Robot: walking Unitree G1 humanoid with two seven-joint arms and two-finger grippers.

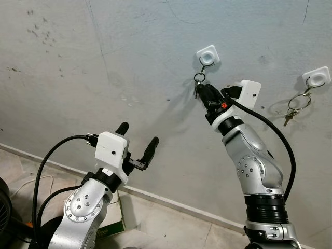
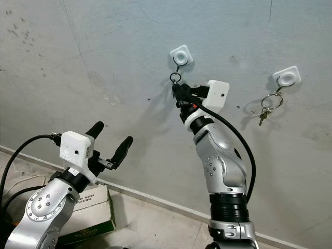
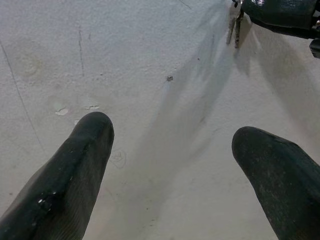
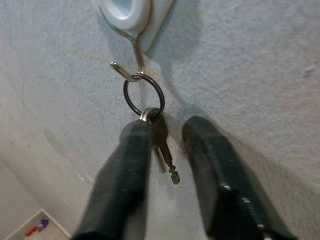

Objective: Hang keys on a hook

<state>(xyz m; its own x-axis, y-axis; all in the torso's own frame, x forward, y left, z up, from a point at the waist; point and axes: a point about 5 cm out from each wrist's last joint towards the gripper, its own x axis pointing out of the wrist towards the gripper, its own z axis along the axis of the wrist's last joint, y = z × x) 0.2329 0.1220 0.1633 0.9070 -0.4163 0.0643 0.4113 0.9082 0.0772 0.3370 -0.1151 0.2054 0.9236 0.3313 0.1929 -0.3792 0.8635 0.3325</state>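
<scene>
Nearest the camera, the left gripper (image 1: 139,139) is hovering low and well short of the wall, its two black fingers (image 3: 65,185) standing spread wide apart with nothing between them, pointing at bare grey plaster. Below it, a green and white cardboard box (image 2: 88,220) is sitting on the floor by the foot of the wall, next to a black cable (image 1: 46,161) looping off the left arm.

Farther up, the right gripper (image 4: 160,142) is reaching to the wall just under a white adhesive hook (image 1: 208,56). Its fingers are standing parted on either side of a small key (image 4: 165,150); one finger is touching the key's head while the other is standing a little clear of it, so nothing is being pinched. The key is hanging from a metal key ring (image 4: 144,95), and the ring is sitting threaded on the hook's wire tip, resting close against the wall.

Farthest to the right along the grey wall (image 1: 104,62), a second white hook (image 1: 316,78) is carrying another key ring with keys (image 1: 296,106), well apart from the right gripper.
</scene>
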